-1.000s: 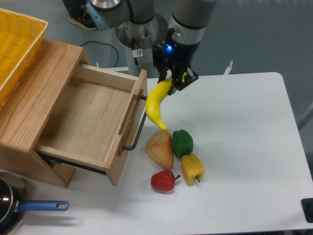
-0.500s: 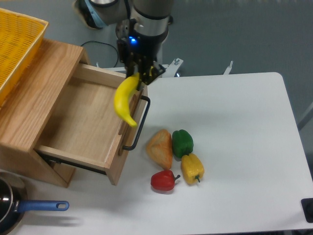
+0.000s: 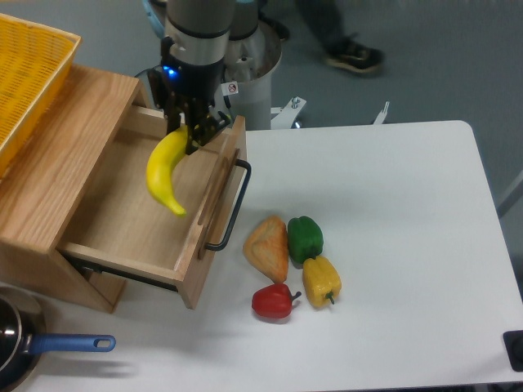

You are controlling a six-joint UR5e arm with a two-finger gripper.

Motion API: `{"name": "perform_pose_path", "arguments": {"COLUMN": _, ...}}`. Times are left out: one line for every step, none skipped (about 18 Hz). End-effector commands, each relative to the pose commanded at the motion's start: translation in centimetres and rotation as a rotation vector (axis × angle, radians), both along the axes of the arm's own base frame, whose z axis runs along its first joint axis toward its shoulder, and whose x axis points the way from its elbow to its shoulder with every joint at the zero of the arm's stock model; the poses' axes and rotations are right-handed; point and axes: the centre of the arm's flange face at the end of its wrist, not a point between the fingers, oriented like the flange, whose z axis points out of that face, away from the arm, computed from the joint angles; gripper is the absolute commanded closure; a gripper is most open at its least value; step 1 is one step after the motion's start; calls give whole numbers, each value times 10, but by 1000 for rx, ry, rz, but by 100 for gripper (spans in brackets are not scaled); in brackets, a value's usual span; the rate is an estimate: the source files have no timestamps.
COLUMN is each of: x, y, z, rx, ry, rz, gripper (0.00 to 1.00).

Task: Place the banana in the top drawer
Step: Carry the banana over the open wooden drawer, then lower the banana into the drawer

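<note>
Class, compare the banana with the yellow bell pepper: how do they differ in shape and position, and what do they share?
The banana is long and curved; the yellow bell pepper is short and blocky. The banana hangs from the gripper over the open top drawer; the pepper lies on the white table among other vegetables. Both are yellow.

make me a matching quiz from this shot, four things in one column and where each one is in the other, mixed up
Things:
1. banana
2. yellow mesh basket
3. red pepper
4. blue-handled pan

Places:
A. bottom left corner, below the wooden cabinet
B. on top of the wooden cabinet, far left
C. held in the gripper jaws, over the open top drawer
D. on the white table, nearest its front edge in the cluster of toy food

Pairs: 1-C, 2-B, 3-D, 4-A
</note>
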Motion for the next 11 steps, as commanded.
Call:
{"name": "perform_pose_path", "arguments": {"x": 2, "y": 2, "z": -4, "rx": -6, "ry": -3, "rz": -5, "gripper": 71}}
{"name": "perform_pose_path", "arguments": {"x": 4, "y": 5, "z": -7, "rx": -14, "ry": -4, "rz": -10, "gripper": 71}}
{"name": "perform_pose_path", "arguments": {"x": 6, "y": 6, "z": -11, "rx": -22, "ry": -5, "rz": -16, "gripper": 71}}
{"name": "perform_pose_path", "arguments": {"x": 7, "y": 6, "z": -13, "rx": -26, "ry": -6, "rz": -18, "gripper": 71}}
{"name": "perform_pose_path", "arguments": {"x": 7, "y": 6, "z": -15, "rx": -27, "ry": -7, "rz": -18, "gripper": 71}}
{"name": "perform_pose_path", "arguments": {"x": 8, "y": 5, "z": -17, "rx": -30, "ry": -7, "rz": -19, "gripper": 71}}
{"name": "perform_pose_path", "arguments": {"x": 8, "y": 5, "z": -18, "rx": -32, "ry": -9, "rz": -19, "gripper": 71}}
{"name": "perform_pose_path", "arguments": {"x": 8, "y": 5, "z": -20, "rx": -34, "ry": -10, "rz": -19, "gripper": 71}}
{"name": "perform_pose_path", "arguments": {"x": 8, "y": 5, "z": -20, "rx": -37, "ry": -7, "rz": -22, "gripper": 71}}
{"name": "perform_pose_path", "arguments": {"x": 12, "y": 6, "z": -22, "rx": -47, "ry": -1, "rz": -31, "gripper": 71}}
{"name": "perform_pose_path", "arguments": {"x": 15, "y": 8, "z": -24, "rx": -59, "ry": 9, "rz": -39, "gripper": 71}}
